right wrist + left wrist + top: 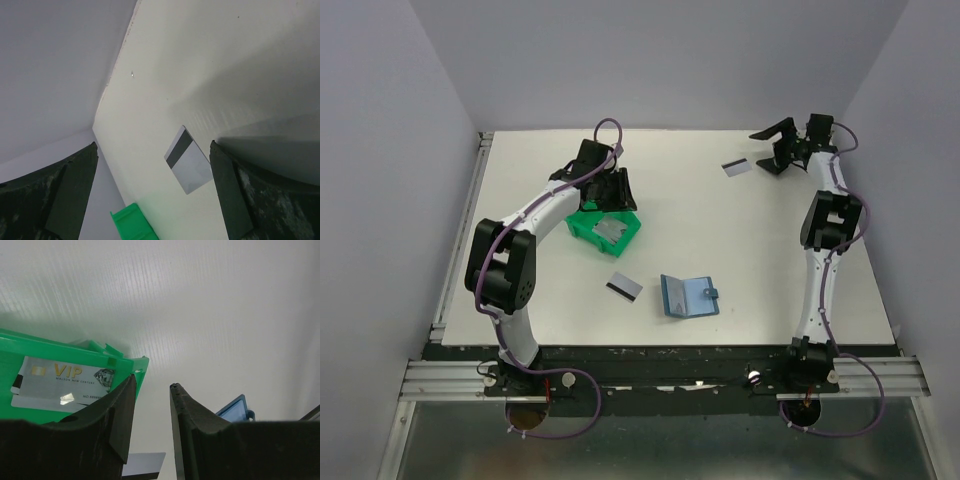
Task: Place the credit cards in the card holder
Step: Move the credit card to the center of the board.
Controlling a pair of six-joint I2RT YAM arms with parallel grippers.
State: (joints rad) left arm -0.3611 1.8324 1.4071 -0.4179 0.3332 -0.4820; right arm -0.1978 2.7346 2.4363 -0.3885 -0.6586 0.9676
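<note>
Four credit cards show. One lies face up, with gold lettering, on top of another inside a green bin (611,232) (60,382). A third credit card (623,288) (145,462) lies on the table left of the card holder (688,295) (235,410), a blue wallet lying open. The fourth credit card (737,167) (189,162) is at the back right. My left gripper (612,200) (152,385) hangs over the bin's right rim, jaws partly open with nothing between them. My right gripper (768,148) (152,150) stands wide open just right of the fourth card, off the table surface.
The green bin (582,228) (75,351) (132,222) sits left of centre, under the left gripper. Grey walls close in the table on the left, back and right. The right gripper is near the back right corner.
</note>
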